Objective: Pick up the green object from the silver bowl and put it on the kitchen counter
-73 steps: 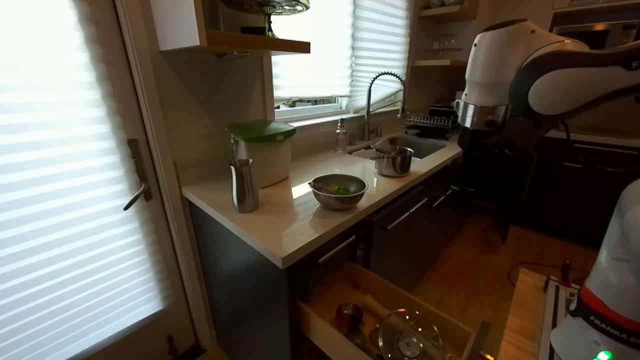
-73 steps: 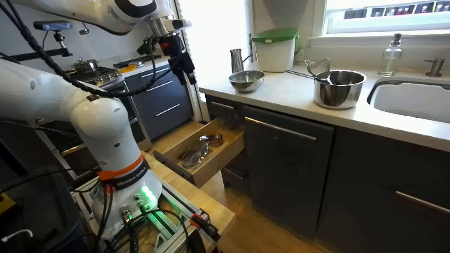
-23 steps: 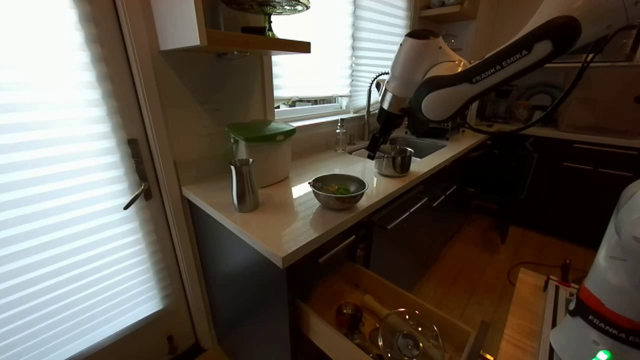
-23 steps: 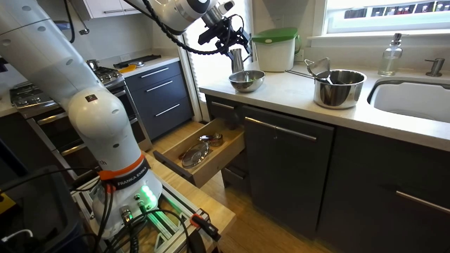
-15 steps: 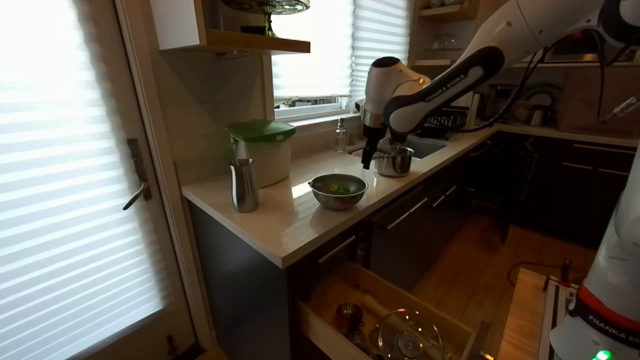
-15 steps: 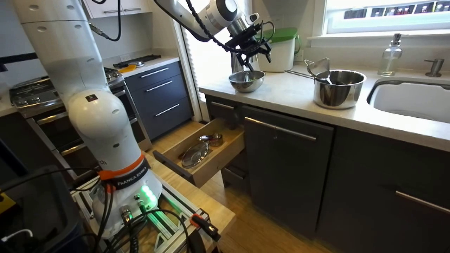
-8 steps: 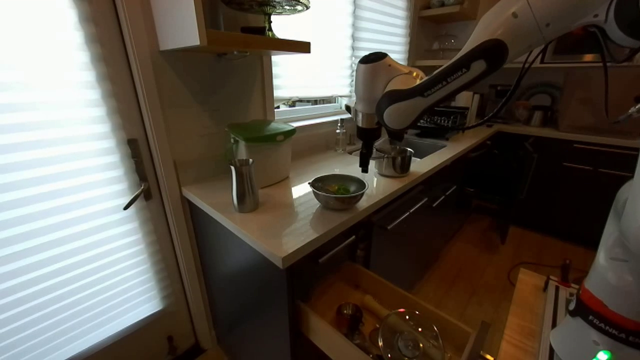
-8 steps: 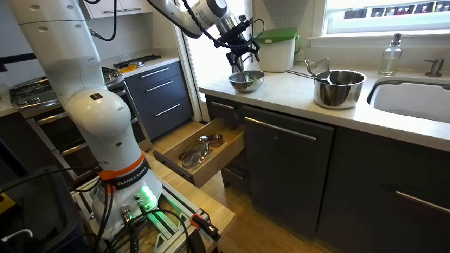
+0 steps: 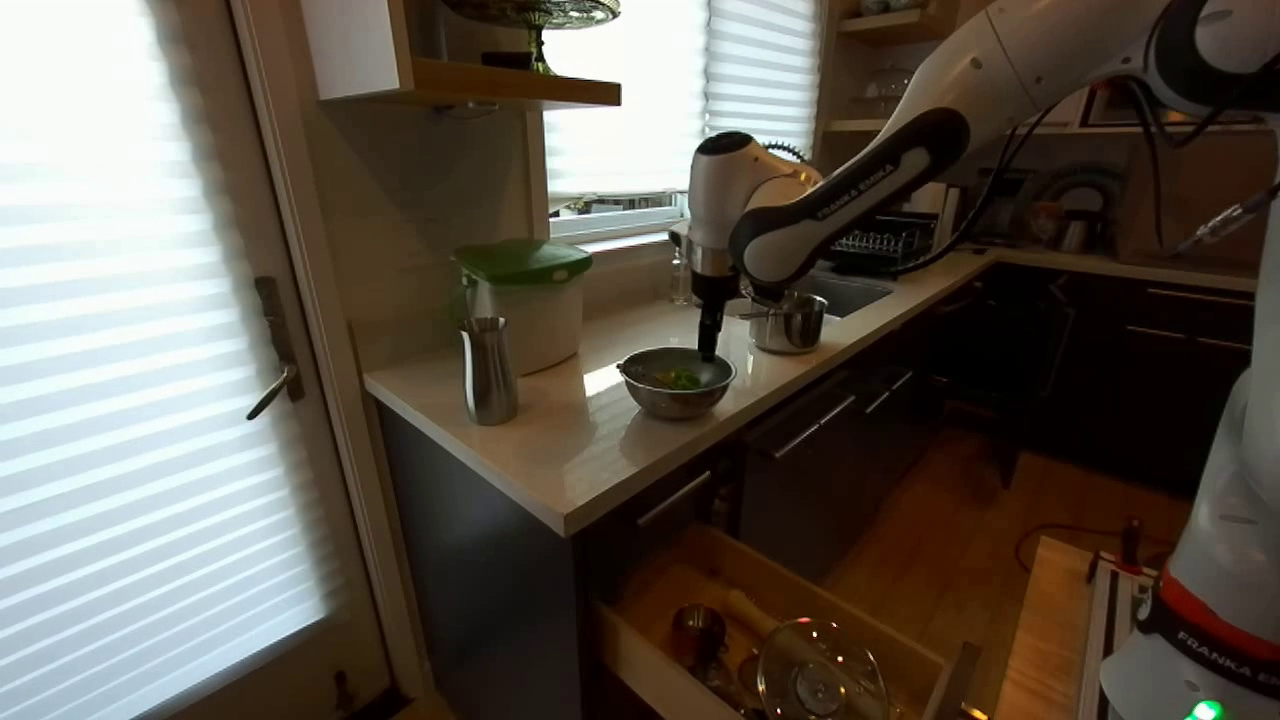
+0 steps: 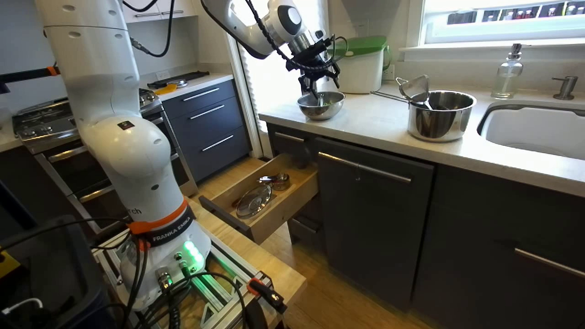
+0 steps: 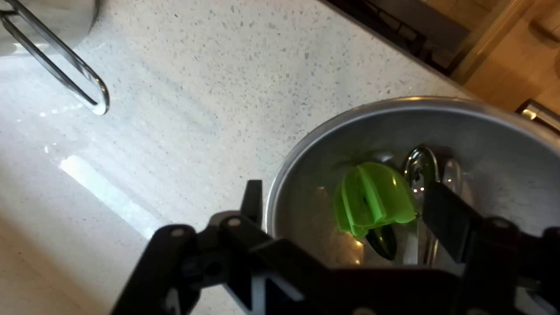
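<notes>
The green object [image 11: 378, 192] is a translucent, ribbed, dome-like piece lying in the silver bowl. A little of it shows in an exterior view [image 9: 685, 380]. The silver bowl [image 11: 280, 184] stands on the kitchen counter [image 11: 197, 96] near its front edge; it shows in both exterior views [image 9: 675, 403] [image 10: 321, 112]. My gripper [image 11: 349, 208] is open and empty above the bowl. In the wrist view, one finger [image 11: 252, 199] appears just outside the rim and the other over the bowl's inside. The green object lies between them in that view, nearer the right finger.
Shiny metal utensils [image 11: 421, 168] lie in the bowl beside the green object. A pot [image 10: 441, 119] with a strainer stands by the sink. A metal canister [image 9: 490, 375] and a green-lidded container [image 9: 535, 320] stand behind. An open drawer [image 10: 290, 201] sticks out below.
My arm has swung from away from the counter to over the bowl. In the last second the gripper has come lower, close to the rim. The bowl and green object have not moved.
</notes>
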You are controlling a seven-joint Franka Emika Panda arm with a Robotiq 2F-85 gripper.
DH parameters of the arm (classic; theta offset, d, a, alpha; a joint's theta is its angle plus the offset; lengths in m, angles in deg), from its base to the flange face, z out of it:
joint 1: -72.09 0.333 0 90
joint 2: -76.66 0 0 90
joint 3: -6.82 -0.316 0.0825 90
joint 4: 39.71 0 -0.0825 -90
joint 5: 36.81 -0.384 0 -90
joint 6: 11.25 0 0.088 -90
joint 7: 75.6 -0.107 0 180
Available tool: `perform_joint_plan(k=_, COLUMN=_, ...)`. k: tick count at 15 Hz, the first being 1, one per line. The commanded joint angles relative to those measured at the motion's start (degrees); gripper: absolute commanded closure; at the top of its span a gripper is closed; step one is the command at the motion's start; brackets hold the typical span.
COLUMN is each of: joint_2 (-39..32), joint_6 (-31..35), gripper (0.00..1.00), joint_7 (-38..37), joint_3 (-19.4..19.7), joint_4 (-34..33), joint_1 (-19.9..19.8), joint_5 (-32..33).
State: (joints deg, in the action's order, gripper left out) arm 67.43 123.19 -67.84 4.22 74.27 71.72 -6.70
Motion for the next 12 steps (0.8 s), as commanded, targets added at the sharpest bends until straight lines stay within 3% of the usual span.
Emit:
perform_joint_plan(k=1, joint_2=-4.9, joint_6=0.2, gripper=0.11, joint_7=3.8, joint_3=0.8, joint_4=-4.3, joint_1=0.7, joint_5=-1.7)
perform_joint_plan(k=2, joint_2=-5.8, joint_6=-0.1, gripper=0.22, joint_7=4.4, joint_3=0.8, joint_4=-5.1, joint_1=0.8, joint_5=-1.7)
perform_joint_plan(k=5, joint_2=-7.6, joint_6=-0.5, gripper=0.38, joint_7=7.3, joint_3=0.4, joint_4=-6.6, joint_1=0.9, joint_5=-2.9)
perform_joint_plan(k=7, joint_2=-8.7, joint_6=-0.6, gripper=0.41, joint_7=9.4, joint_3=0.1, joint_4=-7.4, joint_1=1.0, joint_5=-4.3)
perform_joint_plan(k=12, joint_2=-10.7, joint_6=-0.6, gripper=0.32, joint_7=12.0, joint_3=0.2, joint_4=-8.7, joint_1=1.3, joint_5=-6.1)
